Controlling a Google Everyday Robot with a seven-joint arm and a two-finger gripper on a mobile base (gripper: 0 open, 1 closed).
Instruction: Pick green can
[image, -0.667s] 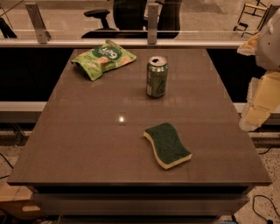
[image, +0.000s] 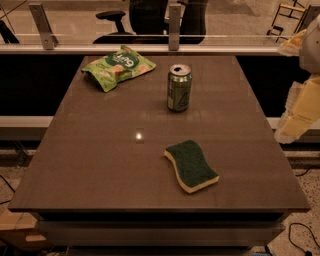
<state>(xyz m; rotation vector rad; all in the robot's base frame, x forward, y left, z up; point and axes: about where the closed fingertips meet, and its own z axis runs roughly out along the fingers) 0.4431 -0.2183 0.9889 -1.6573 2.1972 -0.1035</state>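
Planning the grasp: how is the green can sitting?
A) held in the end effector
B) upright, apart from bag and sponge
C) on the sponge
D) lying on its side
B: the green can stands upright, clear of the snack bag and sponge; the end effector hangs right of the table.

No word or number can be read for certain. The green snack bag (image: 119, 66), upper left of the frame, carries white lettering on a dark round patch, too blurred to make out. The green can (image: 179, 88) shows only a pale triangular mark. The gripper (image: 296, 117), at the right edge, shows no legible marking.
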